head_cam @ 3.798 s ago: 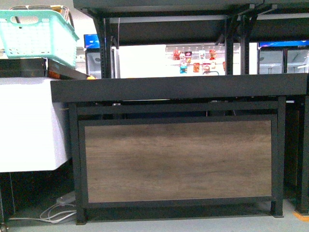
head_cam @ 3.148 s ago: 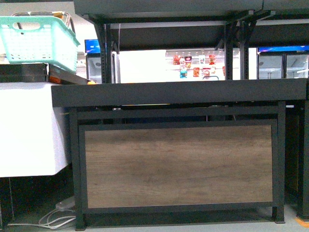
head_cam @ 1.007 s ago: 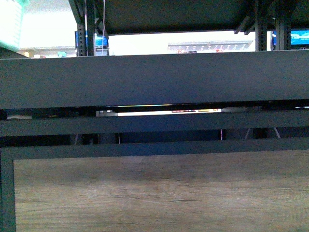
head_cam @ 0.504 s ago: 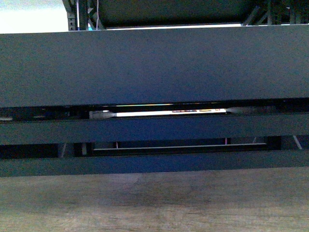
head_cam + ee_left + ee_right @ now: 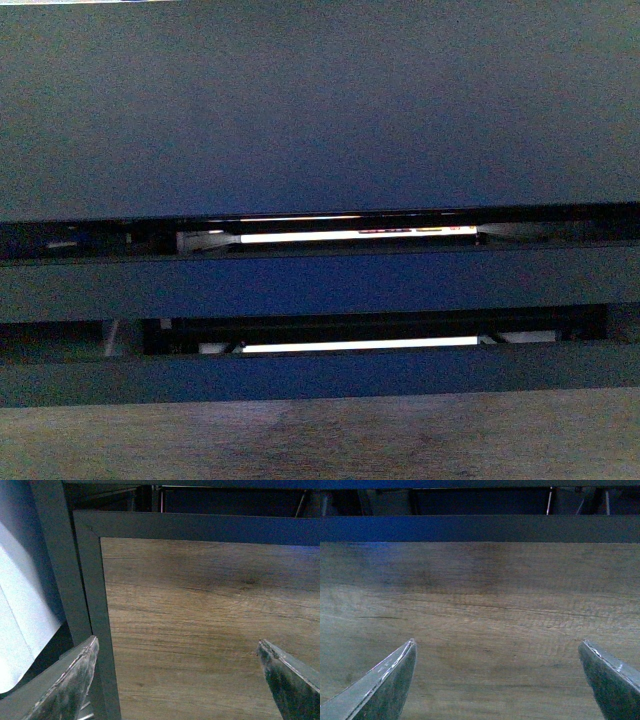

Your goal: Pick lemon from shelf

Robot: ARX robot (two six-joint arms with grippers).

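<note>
The shelf (image 5: pixel 320 110) fills the front view from very close: its black tray rim on top, black crossbars below, a strip of brown wood-grain panel (image 5: pixel 320 440) at the bottom. The lemon is out of view. My left gripper (image 5: pixel 177 647) is open, its fingers (image 5: pixel 70 680) spread in front of the wood panel (image 5: pixel 210 625) next to the black frame post (image 5: pixel 95 620). My right gripper (image 5: pixel 497 647) is open too, with nothing between its fingers (image 5: pixel 387 685), facing the same wood panel (image 5: pixel 480 610) under a black crossbar (image 5: pixel 480 528).
A white cloth or sheet (image 5: pixel 22 620) hangs beside the frame post in the left wrist view. Bright slits (image 5: pixel 350 236) show between the shelf's crossbars in the front view.
The front view has closed in on the shelf: the tray rim has grown to fill the upper frame, the bright background above it is gone, and less wood panel shows.
</note>
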